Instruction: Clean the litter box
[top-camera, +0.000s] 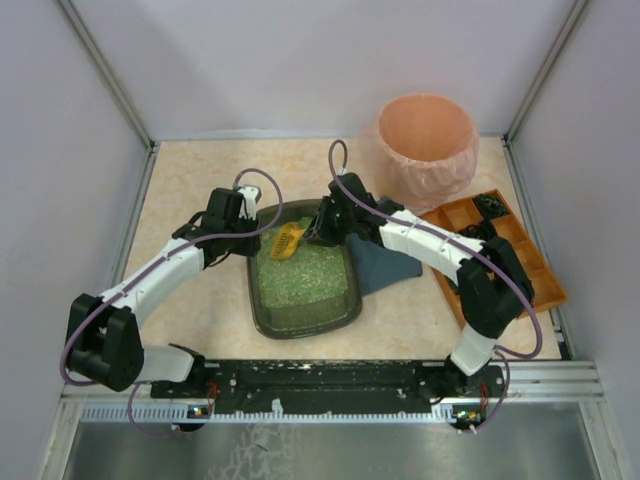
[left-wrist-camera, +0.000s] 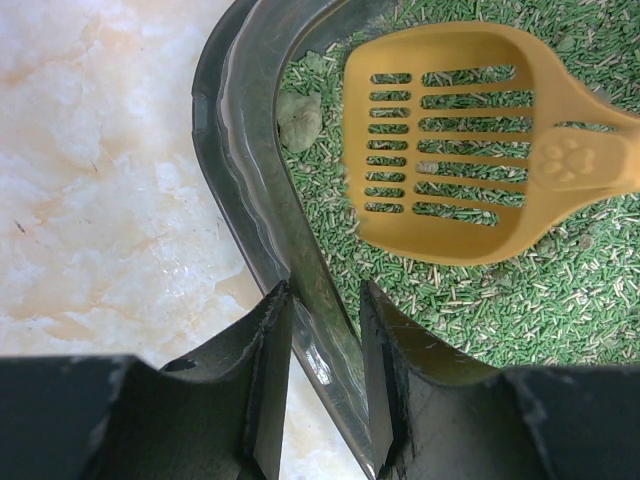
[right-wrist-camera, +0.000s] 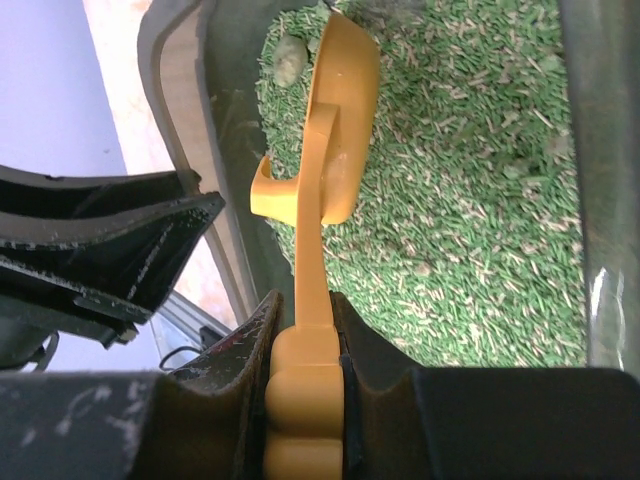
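The litter box (top-camera: 300, 328), a dark tray of green litter, lies mid-table. My left gripper (top-camera: 248, 232) is shut on its far-left rim (left-wrist-camera: 250, 150), one finger outside and one inside (left-wrist-camera: 325, 295). My right gripper (top-camera: 318, 232) is shut on the handle of a yellow slotted scoop (top-camera: 287, 241). The handle sits between the fingers (right-wrist-camera: 303, 305). The scoop's bowl (left-wrist-camera: 450, 150) hovers just over the litter at the far-left corner, and its slots look empty. A grey-green clump (left-wrist-camera: 298, 118) lies by the rim beside the bowl, also in the right wrist view (right-wrist-camera: 288, 60).
A round pink-lined bin (top-camera: 428, 145) stands at the back right. An orange compartmented tray (top-camera: 500, 250) lies along the right side, and a blue cloth (top-camera: 385, 268) lies between it and the litter box. Enclosure walls close in left, right and back.
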